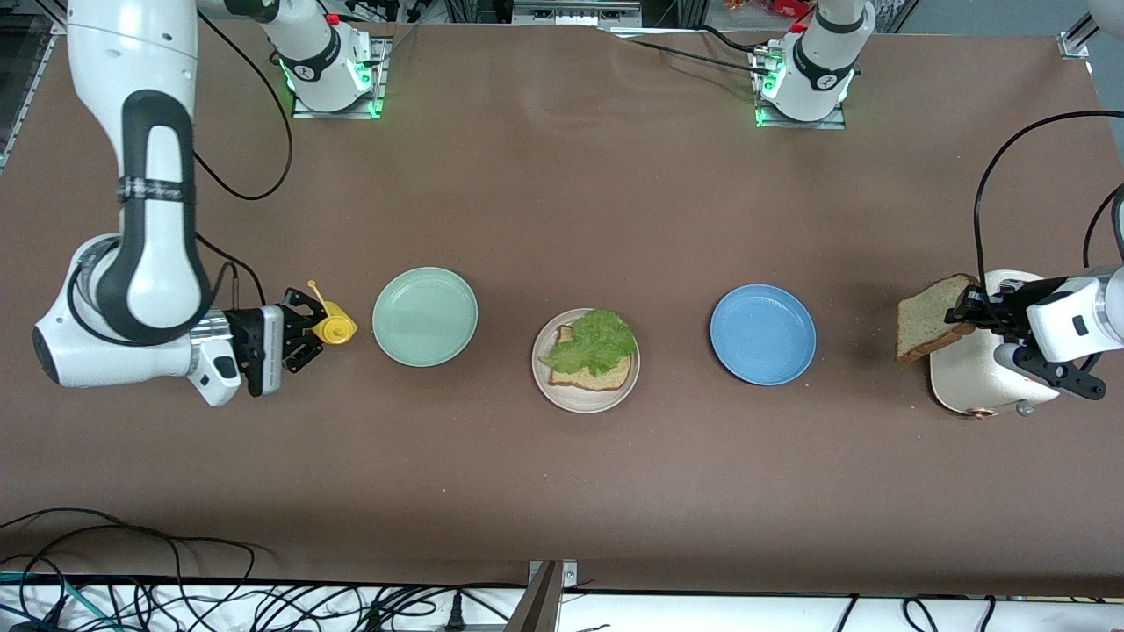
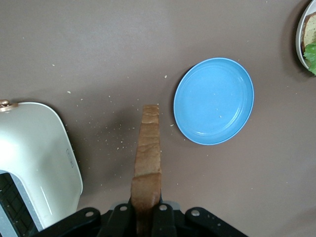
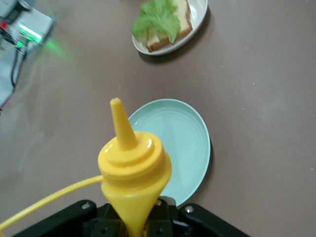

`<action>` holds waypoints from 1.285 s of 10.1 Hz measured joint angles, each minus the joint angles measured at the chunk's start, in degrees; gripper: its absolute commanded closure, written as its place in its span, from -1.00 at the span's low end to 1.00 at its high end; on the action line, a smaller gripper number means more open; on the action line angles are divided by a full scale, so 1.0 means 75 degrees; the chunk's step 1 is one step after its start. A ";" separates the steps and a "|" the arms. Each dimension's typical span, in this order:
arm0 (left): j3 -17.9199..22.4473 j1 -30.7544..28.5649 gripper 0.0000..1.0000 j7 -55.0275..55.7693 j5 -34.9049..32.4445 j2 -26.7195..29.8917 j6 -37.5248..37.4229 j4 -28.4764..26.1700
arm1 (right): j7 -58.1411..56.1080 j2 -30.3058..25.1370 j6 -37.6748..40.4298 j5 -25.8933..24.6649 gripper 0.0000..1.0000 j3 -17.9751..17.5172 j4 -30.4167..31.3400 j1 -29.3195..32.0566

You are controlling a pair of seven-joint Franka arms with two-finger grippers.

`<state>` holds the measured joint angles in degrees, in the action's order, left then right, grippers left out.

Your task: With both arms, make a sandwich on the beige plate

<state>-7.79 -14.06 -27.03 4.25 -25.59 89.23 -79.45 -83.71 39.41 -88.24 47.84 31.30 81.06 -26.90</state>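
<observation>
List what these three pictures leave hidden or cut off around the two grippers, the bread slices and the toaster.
- Left gripper: left wrist view's edge cuts off its grip on the held brown bread slice.
- White toaster: partly covered by the left arm in the front view.
- Right gripper: the yellow squeeze bottle hides the finger contact.
- Bottom bread slice on the round beige plate: mostly under the ruffled green lettuce leaf.

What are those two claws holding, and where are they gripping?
The left gripper pinches a bread slice by one edge. The right gripper holds a yellow mustard bottle around its body.

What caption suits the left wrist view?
Left gripper holds a bread slice above the table between toaster and blue plate.
</observation>
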 measured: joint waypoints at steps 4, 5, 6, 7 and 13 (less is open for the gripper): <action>-0.0076 0.1194 1.00 0.1104 0.1332 -0.0882 -0.0134 -0.0103 | 0.2979 -0.0003 -0.0548 -0.2296 1.00 -0.0016 -0.0792 -0.1876; -0.0071 0.1397 1.00 0.1191 0.1332 -0.1104 -0.0077 -0.0063 | 0.3697 -0.0003 -0.0697 -0.2674 1.00 -0.0014 -0.0873 -0.2287; -0.0020 0.1343 1.00 0.1189 0.1332 -0.1147 -0.0083 -0.0006 | 0.4296 -0.0002 -0.0840 -0.3043 1.00 -0.0015 -0.0916 -0.2636; 0.0033 0.1255 1.00 0.1179 0.1332 -0.1139 -0.0098 0.0061 | 0.4805 0.0003 -0.1025 -0.3567 1.00 -0.0028 -0.0931 -0.2957; 0.0031 0.1212 1.00 0.1176 0.1336 -0.1136 -0.0111 0.0126 | 0.7972 0.0325 -0.1231 -0.7225 1.00 -0.0088 -0.1059 -0.5112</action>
<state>-7.56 -4.97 -18.21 14.27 -34.12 88.40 -78.51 -23.92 41.85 -97.47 -6.35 30.64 73.11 -65.24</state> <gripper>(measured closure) 0.907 0.916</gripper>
